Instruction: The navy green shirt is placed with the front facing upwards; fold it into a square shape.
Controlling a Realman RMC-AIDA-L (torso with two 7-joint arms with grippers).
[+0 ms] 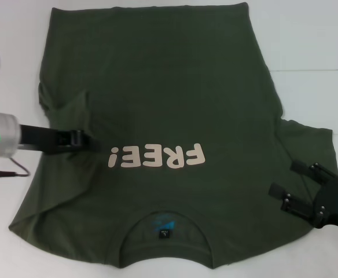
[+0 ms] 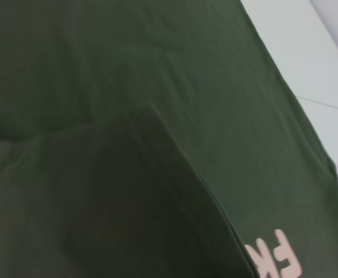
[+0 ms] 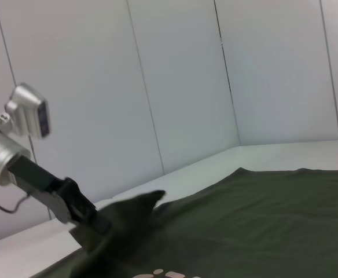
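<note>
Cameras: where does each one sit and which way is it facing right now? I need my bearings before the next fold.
Head view: looks down on the navy green shirt; left gripper on its folded-in sleeve, right gripper open over the other sleeve.
Left wrist view: close above the shirt, lettering at one edge; no robot parts.
Right wrist view: low, looking across the shirt to the left gripper.
Shared: shirt, lettering.

The navy green shirt (image 1: 175,98) lies face-up (pink "FREE!" showing), collar nearest the robot, its left sleeve lifted inward.
</note>
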